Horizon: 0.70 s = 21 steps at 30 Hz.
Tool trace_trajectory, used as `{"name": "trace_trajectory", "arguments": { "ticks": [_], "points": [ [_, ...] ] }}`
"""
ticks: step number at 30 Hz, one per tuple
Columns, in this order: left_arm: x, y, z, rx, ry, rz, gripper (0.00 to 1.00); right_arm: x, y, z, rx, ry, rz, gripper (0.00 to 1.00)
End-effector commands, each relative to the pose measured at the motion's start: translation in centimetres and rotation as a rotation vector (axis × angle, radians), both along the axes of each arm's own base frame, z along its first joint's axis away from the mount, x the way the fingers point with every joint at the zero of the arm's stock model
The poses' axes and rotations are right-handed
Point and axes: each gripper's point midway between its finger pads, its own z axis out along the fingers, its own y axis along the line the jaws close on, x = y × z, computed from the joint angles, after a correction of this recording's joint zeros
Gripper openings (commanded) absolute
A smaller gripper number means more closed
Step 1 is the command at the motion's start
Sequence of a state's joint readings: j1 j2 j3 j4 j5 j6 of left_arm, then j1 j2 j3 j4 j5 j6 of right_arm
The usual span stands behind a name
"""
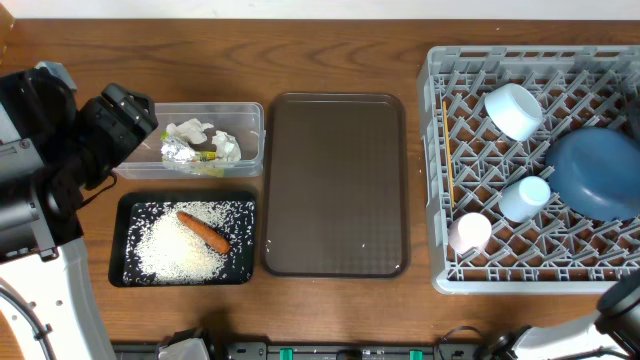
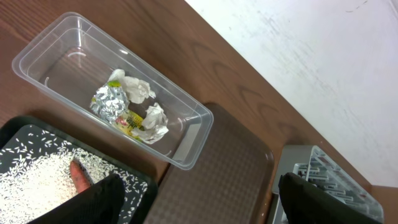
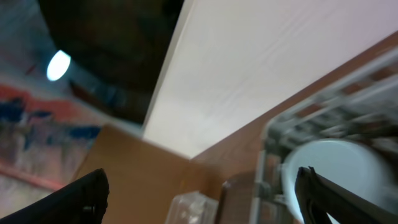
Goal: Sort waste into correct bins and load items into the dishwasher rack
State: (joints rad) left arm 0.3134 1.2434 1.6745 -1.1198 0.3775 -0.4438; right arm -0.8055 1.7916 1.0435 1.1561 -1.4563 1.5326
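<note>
The clear tub point(image 1: 250, 108) holds crumpled white paper point(image 2: 138, 87) and the silver-green wrapper point(image 2: 109, 102). Below it, the black tray point(image 1: 118, 240) carries rice point(image 1: 180, 250) and the carrot point(image 1: 205, 232). My left gripper point(image 2: 200, 186) hangs open above the left end of the clear tub, with nothing between its fingers. In the grey rack point(image 1: 435, 170) sit the blue plate point(image 1: 600, 175), white bowl point(image 1: 513, 110), light blue cup point(image 1: 525, 197) and pink cup point(image 1: 469, 235); chopsticks point(image 1: 447, 150) lie along its left wall. My right gripper point(image 3: 202, 177) is open, empty and tilted upward near the rack.
The brown serving tray point(image 1: 337, 185) lies bare between the bins and the rack. My left arm point(image 1: 40, 170) fills the table's left side. Only part of my right arm point(image 1: 622, 310) shows, at the front right corner. A white wall stands behind the table.
</note>
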Motion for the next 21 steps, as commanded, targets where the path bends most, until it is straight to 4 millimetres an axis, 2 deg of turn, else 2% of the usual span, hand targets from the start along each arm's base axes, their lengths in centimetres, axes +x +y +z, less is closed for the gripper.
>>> {"name": "trace_trajectory", "arguments": {
  "ticks": [1, 7, 13, 16, 21],
  "points": [
    [-0.1, 0.2, 0.2, 0.017, -0.004, 0.001, 0.82, 2.5, 3.3, 1.8, 0.002, -0.041, 0.052, 0.96],
    [-0.1, 0.2, 0.2, 0.017, -0.004, 0.001, 0.82, 6.1, 10.3, 3.5, 0.001, -0.046, 0.187, 0.98],
    [-0.1, 0.3, 0.2, 0.017, -0.004, 0.001, 0.82, 10.2, 15.4, 3.7, 0.008, 0.013, 0.167, 0.97],
    [-0.1, 0.2, 0.2, 0.017, -0.004, 0.001, 0.82, 11.6, 17.8, 2.3, -0.101, 0.011, 0.141, 0.98],
    [-0.1, 0.3, 0.2, 0.017, -0.004, 0.001, 0.82, 12.7, 22.1, -2.3, -0.418, 0.053, 0.107, 0.98]
  ]
}}
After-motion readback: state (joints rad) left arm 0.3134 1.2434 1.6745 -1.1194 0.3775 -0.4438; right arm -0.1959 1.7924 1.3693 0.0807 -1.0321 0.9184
